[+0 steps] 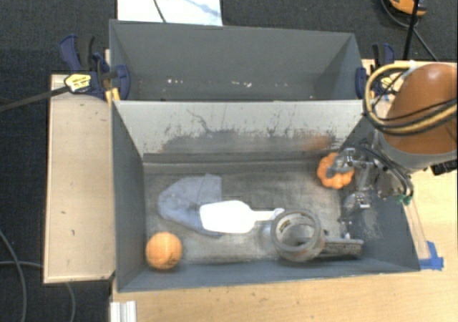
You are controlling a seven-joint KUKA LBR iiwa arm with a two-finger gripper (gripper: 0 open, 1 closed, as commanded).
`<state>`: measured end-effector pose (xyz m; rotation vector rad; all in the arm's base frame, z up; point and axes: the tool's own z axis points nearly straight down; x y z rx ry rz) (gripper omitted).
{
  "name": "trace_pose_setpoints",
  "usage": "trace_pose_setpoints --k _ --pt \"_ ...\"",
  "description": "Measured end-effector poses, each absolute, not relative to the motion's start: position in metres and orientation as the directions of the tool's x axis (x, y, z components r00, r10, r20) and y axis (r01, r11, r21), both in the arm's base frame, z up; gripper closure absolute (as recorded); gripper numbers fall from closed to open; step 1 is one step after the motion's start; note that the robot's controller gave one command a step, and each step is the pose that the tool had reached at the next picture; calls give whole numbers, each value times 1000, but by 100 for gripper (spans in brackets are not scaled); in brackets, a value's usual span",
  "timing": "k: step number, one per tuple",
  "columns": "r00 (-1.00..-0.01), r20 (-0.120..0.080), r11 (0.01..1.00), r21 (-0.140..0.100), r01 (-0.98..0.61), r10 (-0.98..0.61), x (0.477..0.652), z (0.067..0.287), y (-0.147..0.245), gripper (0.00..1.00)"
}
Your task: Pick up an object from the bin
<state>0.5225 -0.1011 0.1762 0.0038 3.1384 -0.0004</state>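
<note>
The gripper [351,217] is low inside the right end of the bin [236,134], close to the floor. From this view I cannot tell if it is spread or pressed together, because its metal parts overlap each other. I see nothing that is clearly pinched in it.

Two things are nearest. Just below the tip lies the flat grey tail of a tape roll [295,235], which rests on the floor near the front wall. Up and to the left of the gripper, a small orange lump [329,170] sits in the back right corner. It seems to be touching the side of the gripper's body, or is just beside it. I cannot say which of these two is the one to be picked.

Further left there is a white scoop [227,217], whose handle points to the tape roll. Its wide end lies on a grey cloth [186,197]. An orange ball [164,250] rests alone in the front left corner, well apart from the arm.

In my judgement the step in hand is the descent to a grasp, and the lift is not yet done. The next move calls for a firm hold on one thing and then a straight rise. The right wall is near, and the flat tail may slip away.
</note>
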Motion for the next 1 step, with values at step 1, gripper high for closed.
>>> trace_pose_setpoints --k 1 --pt "-978 -3 978 1 206 206 515 84 -27 100"
